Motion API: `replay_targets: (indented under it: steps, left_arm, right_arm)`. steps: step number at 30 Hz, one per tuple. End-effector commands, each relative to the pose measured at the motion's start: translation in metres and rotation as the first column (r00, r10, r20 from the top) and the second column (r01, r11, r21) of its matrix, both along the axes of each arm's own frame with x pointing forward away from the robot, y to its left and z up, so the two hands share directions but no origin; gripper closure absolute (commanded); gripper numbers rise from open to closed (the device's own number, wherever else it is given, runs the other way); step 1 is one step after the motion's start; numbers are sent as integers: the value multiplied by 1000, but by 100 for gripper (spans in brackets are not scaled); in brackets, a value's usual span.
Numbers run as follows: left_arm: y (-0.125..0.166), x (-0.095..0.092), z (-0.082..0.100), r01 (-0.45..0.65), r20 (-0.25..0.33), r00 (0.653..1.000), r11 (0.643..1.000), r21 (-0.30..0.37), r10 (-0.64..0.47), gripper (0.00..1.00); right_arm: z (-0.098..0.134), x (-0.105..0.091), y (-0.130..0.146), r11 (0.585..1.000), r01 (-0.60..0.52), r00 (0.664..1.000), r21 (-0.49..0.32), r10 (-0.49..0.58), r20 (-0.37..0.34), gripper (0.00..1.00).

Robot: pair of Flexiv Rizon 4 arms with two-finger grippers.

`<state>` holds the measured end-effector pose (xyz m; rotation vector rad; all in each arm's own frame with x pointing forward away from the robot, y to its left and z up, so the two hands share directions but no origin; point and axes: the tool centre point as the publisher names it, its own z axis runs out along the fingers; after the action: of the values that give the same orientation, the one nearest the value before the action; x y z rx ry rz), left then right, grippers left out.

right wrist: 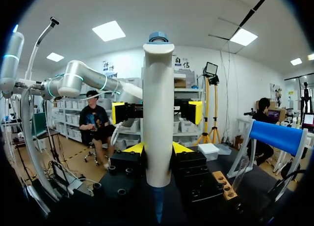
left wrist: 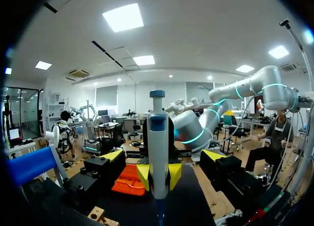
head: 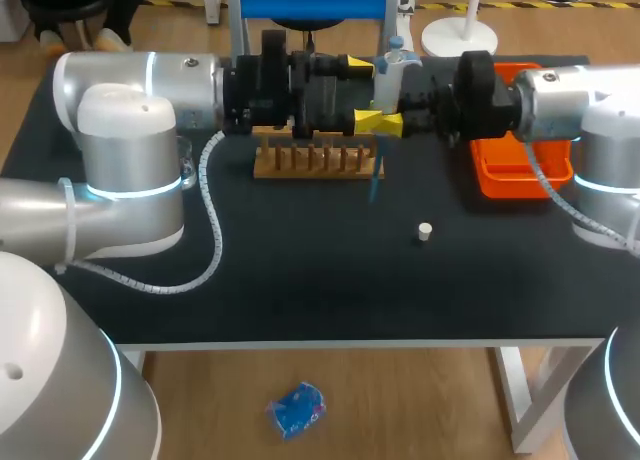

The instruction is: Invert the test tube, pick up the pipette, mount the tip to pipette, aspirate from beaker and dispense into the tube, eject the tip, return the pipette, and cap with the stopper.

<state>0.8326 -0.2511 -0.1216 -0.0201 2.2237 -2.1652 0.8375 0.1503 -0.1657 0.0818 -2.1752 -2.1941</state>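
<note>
Left gripper (left wrist: 163,156): jaws wide open, empty, pipette (head: 386,80) ahead between them.
Pipette: upright, clamped in right gripper (right wrist: 157,148).
Blue tip (head: 375,185): below jaws, apparently mounted.
Next: steady carry to beaker, aspirate.

Left claw (left wrist: 163,155) and right claw (right wrist: 158,148) make two; one white-and-blue plastic pipette (head: 388,77), one slotted wooden rack (head: 315,166), one orange plastic tray (head: 520,172), one small white stopper (head: 425,231).
</note>
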Motion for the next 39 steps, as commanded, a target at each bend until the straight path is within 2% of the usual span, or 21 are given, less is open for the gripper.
replay_targets:
  steps: [1, 6, 20, 29, 39]
  left_arm:
    - [0, 0, 0, -2, 1, 1000, 1000, -1, 2, 0]
    - [0, 0, 0, -2, 1, 1000, 1000, -1, 2, 0]
    - [0, 0, 0, -2, 1, 1000, 1000, -1, 2, 0]
    - [0, 0, 0, -2, 1, 1000, 1000, -1, 2, 0]
    - [0, 0, 0, -2, 1, 1000, 1000, -1, 2, 0]
  right_arm:
    - [6, -3, -25, 1000, -3, 1000, -4, 3, 9, 100]
    - [10, 3, -45, 1000, -8, 1000, -5, 8, 22, 100]
    - [22, 43, -119, 991, 132, 989, 4, -132, 62, 100]
    - [19, 66, -166, 975, 221, 974, 11, -222, 50, 100]
    - [22, 85, -219, 951, 308, 950, -20, -307, 53, 100]
